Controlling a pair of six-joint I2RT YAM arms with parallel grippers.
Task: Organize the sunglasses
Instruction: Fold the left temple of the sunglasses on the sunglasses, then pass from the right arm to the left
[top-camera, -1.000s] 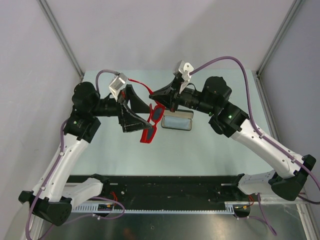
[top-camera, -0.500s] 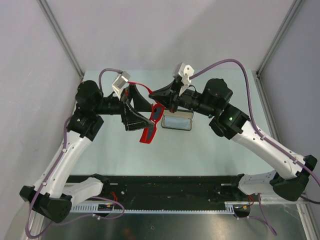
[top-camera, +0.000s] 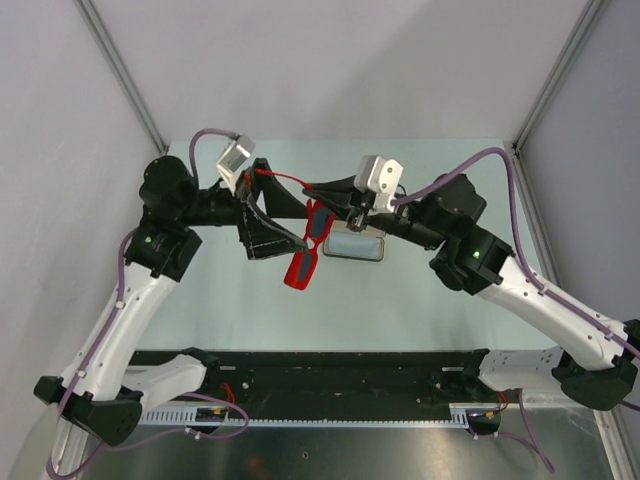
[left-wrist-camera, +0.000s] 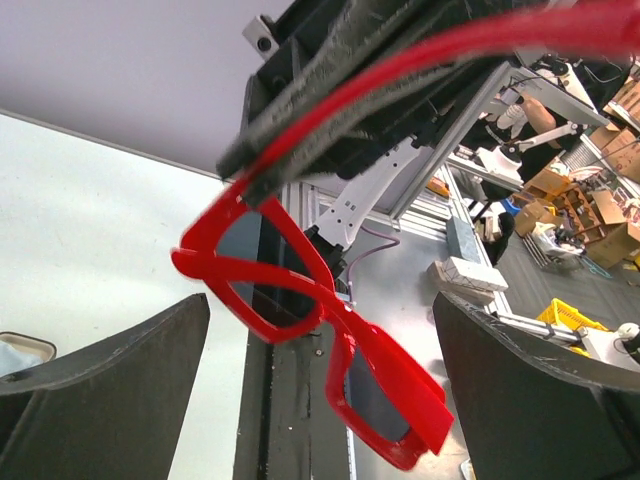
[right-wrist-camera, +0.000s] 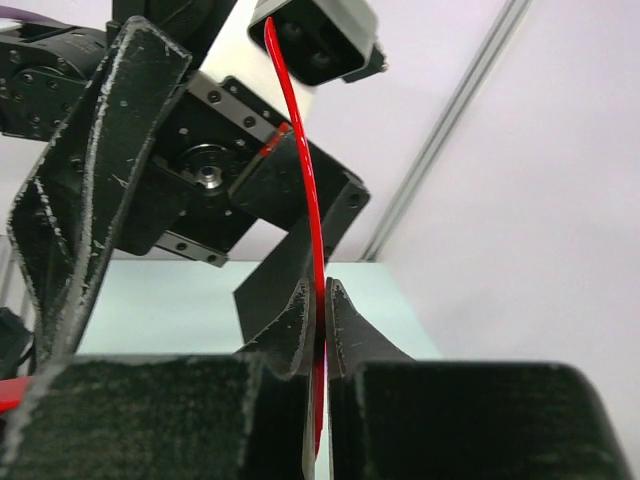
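Hanging mid-frame above the desk (top-camera: 220, 300), the sunglasses (top-camera: 300, 270) dangle by one thin temple clamped in the right claw (right-wrist-camera: 321, 300); the left claw (top-camera: 298, 228) gapes apart. Any twist could snap that temple or let it slip.

Both arms reach inward with elbows raised, their wrists turned toward each other. The left gripper (top-camera: 298, 228) gapes wide. The right gripper (top-camera: 310, 187) is pinched tight on the thin arm of the sunglasses (top-camera: 303, 268).

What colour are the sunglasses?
Bright red. The sunglasses show best in the left wrist view.
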